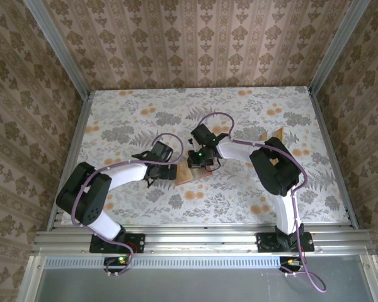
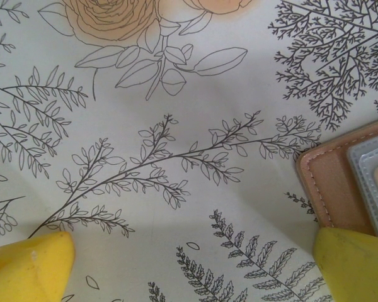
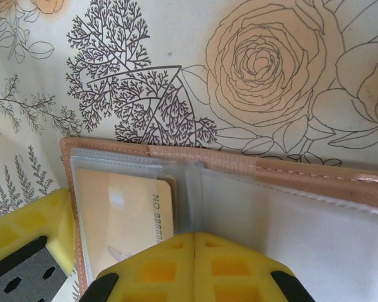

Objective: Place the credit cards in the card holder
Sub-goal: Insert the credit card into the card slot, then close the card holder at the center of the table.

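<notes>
The card holder (image 3: pixel 201 157) lies open on the flowered table, its reddish-brown border framing clear sleeves. A tan-yellow credit card (image 3: pixel 123 207) with printed digits sits in the left sleeve. My right gripper (image 3: pixel 195 238) is shut, its tips pressed together on the clear sleeve at the holder's middle fold. My left gripper (image 2: pixel 195 258) is open just left of the holder, with bare cloth between its fingers; its right finger (image 2: pixel 356 264) rests at the card holder's corner (image 2: pixel 334 182). From above, both grippers, left (image 1: pixel 164 173) and right (image 1: pixel 201 165), meet at the card holder (image 1: pixel 190 177).
A tan flat thing (image 1: pixel 274 134), perhaps more cards, lies at the back right, partly behind the right arm's elbow. Metal rails (image 1: pixel 82 132) edge the table, with patterned walls beyond. Floral cloth (image 1: pixel 132 119) lies bare at the back left.
</notes>
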